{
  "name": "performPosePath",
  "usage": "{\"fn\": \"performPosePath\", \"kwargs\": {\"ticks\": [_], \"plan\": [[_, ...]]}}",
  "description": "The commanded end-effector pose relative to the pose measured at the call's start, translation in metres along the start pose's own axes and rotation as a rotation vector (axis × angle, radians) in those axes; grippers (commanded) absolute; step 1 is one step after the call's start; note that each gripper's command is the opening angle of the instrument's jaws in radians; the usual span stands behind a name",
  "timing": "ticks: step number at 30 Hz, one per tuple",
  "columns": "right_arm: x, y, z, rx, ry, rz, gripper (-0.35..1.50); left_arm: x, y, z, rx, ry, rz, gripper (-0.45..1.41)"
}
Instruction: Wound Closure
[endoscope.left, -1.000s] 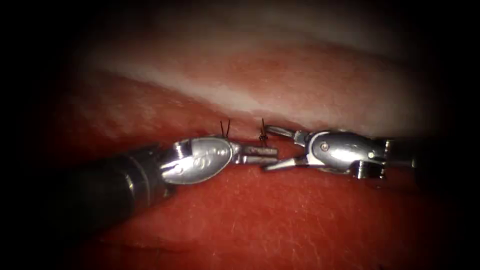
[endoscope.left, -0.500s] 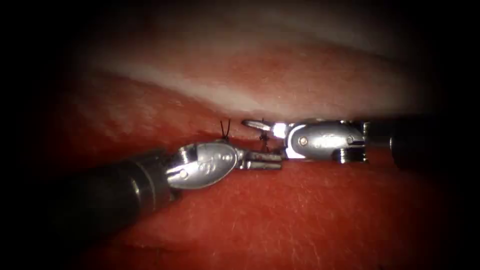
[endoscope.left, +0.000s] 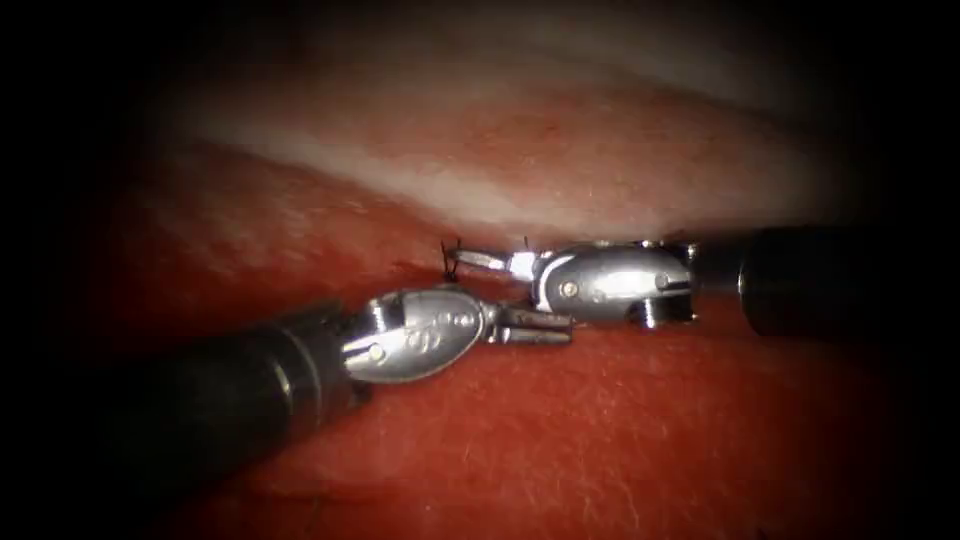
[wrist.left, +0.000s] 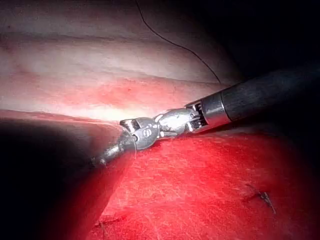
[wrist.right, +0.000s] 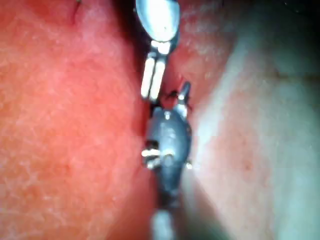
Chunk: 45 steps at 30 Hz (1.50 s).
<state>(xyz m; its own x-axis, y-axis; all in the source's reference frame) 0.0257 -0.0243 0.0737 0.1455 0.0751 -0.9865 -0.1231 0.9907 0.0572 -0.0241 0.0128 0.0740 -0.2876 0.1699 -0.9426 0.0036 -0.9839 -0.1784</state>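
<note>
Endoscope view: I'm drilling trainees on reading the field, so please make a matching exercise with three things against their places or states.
Things:
1. silver left needle driver
2. silver right needle driver
3. short dark cut thread ends

Places or states:
A. stand up from the cut
B. jaws shut, nothing seen between them, over the red tissue
C. tip reaches the thread ends at the cut

Pairs: 1-B, 2-C, 3-A
</note>
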Motion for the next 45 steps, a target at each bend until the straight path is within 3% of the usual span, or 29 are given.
{"fn": "performPosePath", "kwargs": {"ticks": [1,17,19,20,22,23,32,33,35,36,40,45], "plan": [[0.0000,-0.0003,0.0009,0.002,0.005,0.000,1.43,-0.0004,-0.0003,0.0006,-0.001,0.001,0.001,-0.45],[-0.0005,-0.0001,0.0010,0.002,0.010,-0.002,1.36,-0.0001,-0.0001,0.0006,-0.005,0.000,0.003,-0.45],[-0.0008,-0.0003,0.0009,0.006,0.009,-0.005,1.25,-0.0001,-0.0001,0.0006,-0.005,0.001,0.003,-0.45],[-0.0008,-0.0004,0.0009,0.015,0.005,-0.005,1.13,-0.0001,-0.0001,0.0006,-0.005,0.001,0.003,-0.45],[-0.0009,-0.0006,0.0008,0.019,-0.017,-0.006,0.46,-0.0001,-0.0001,0.0006,-0.005,0.001,0.003,-0.45],[-0.0009,-0.0007,0.0008,0.058,-0.045,-0.004,-0.35,-0.0001,0.0000,0.0005,-0.006,0.001,0.003,-0.45],[-0.0010,-0.0005,-0.0002,0.092,-0.073,0.000,-0.35,0.0006,0.0005,-0.0006,-0.014,0.005,0.003,-0.45],[-0.0010,-0.0006,-0.0003,0.087,-0.066,-0.002,-0.23,0.0007,0.0005,-0.0009,-0.016,0.006,0.003,-0.45],[-0.0009,-0.0007,-0.0007,0.071,-0.046,0.002,0.86,0.0007,0.0007,-0.0018,-0.022,0.009,0.004,-0.45],[-0.0008,-0.0008,-0.0011,0.063,-0.034,0.002,1.06,0.0007,0.0007,-0.0022,-0.026,0.011,0.004,-0.45],[0.0007,-0.0009,-0.0042,0.048,-0.018,0.013,1.31,0.0005,0.0005,-0.0056,-0.016,-0.007,0.000,-0.45],[0.0017,-0.0006,-0.0090,0.012,-0.008,0.022,1.33,-0.0004,-0.0007,-0.0097,0.012,-0.032,-0.010,-0.45]]}}
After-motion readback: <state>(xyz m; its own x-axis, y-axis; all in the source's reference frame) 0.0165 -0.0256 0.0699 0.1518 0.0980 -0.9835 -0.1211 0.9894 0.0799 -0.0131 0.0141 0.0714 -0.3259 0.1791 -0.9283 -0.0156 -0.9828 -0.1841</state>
